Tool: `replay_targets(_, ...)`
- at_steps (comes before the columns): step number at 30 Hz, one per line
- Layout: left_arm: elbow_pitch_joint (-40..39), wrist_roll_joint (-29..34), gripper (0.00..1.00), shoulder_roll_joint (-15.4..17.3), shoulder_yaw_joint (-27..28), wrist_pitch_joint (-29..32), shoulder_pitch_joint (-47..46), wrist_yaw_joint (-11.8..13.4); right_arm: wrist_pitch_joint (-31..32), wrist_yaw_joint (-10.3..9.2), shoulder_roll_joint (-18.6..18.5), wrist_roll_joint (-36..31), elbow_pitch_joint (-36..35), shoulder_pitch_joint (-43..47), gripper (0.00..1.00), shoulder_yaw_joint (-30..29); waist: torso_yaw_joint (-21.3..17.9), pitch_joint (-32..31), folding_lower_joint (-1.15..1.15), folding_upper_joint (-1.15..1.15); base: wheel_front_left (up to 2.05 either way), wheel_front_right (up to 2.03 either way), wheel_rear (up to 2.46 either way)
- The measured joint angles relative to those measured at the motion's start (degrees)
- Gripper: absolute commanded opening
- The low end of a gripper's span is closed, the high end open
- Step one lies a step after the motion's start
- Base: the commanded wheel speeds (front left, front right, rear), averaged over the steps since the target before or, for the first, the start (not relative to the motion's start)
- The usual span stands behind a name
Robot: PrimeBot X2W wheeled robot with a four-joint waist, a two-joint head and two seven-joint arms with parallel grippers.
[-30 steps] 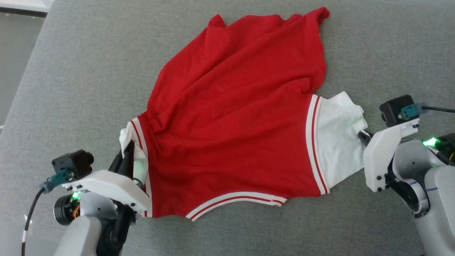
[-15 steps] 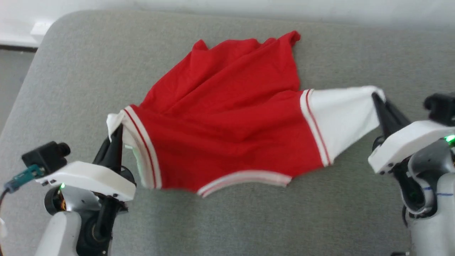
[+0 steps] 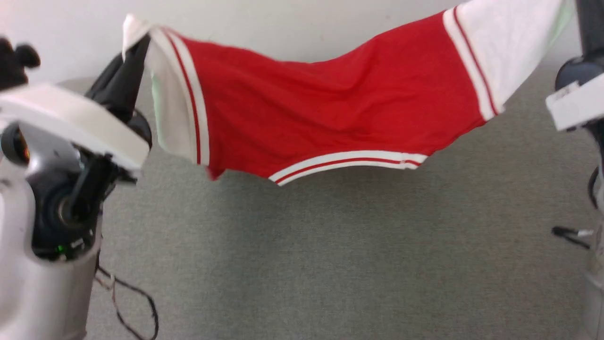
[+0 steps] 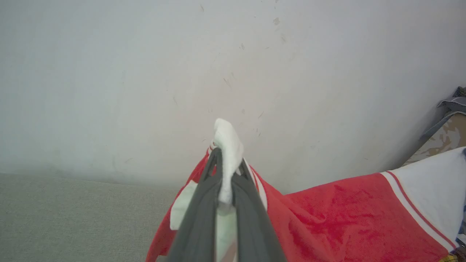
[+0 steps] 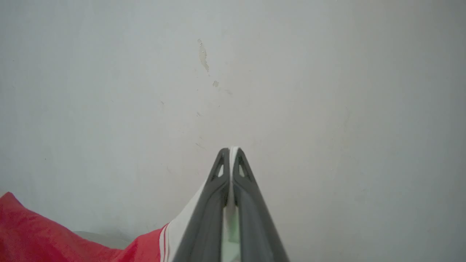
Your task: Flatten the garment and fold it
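Observation:
The garment (image 3: pixel 330 108), a red jersey T-shirt with white sleeves and striped trim, hangs in the air above the grey surface (image 3: pixel 330 264), stretched between both arms and sagging in the middle. My left gripper (image 3: pixel 137 42) is shut on the left white sleeve; the sleeve's edge sticks out between the dark fingers (image 4: pixel 198 214) of my left gripper (image 4: pixel 224 156). My right gripper (image 5: pixel 230 150) is shut on a thin white edge of the right sleeve (image 3: pixel 509 42), and red cloth (image 5: pixel 43 236) trails to its lower left. Its fingertips lie beyond the head view's top right corner.
A pale wall (image 3: pixel 283 28) stands right behind the lifted shirt and fronts both wrist views. Loose black cables (image 3: pixel 132 302) hang by my left arm, and another cable (image 3: pixel 571 233) shows at the right. A patterned object (image 4: pixel 444 138) sits at the far right of the left wrist view.
Both arms have lifted the shirt off the grey surface and pulled it taut by the sleeves. The head camera has tilted up, so the wall has come into view.

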Motion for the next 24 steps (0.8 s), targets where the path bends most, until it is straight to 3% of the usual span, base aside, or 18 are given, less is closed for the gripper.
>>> replay_targets(8, 3.21, -1.72, 0.0, 0.26, -3.02, 8.62, -9.16, 2.37, 6.13, 0.0, -2.88, 0.36, 0.2, -8.4, 0.0, 3.11, -3.36, -2.64, -0.01, 0.0, 0.0, 0.0, 0.0)
replay_targets(14, 8.35, -1.23, 0.0, 0.26, -4.17, 11.09, -14.49, 4.15, 9.37, 0.0, -4.0, -0.47, 5.06, -14.33, 0.0, 4.13, -5.01, -0.58, 0.0, 0.0, 0.0, 0.0, 0.0)
replay_targets(18, 13.72, 0.77, 0.0, -0.08, -4.46, 9.25, -23.23, 4.23, 8.13, 0.0, -4.86, -3.67, 11.39, -21.41, 0.0, 5.21, -5.8, 2.76, 0.01, 0.0, 0.0, 0.0, 0.0)
replay_targets(24, 23.6, 5.98, 0.0, -0.54, -4.81, 1.46, -41.08, 0.74, 1.49, 0.01, -5.34, -11.39, 22.62, -37.12, 0.0, 5.91, -6.37, 9.95, 0.02, 0.0, 0.0, 0.0, 0.0)
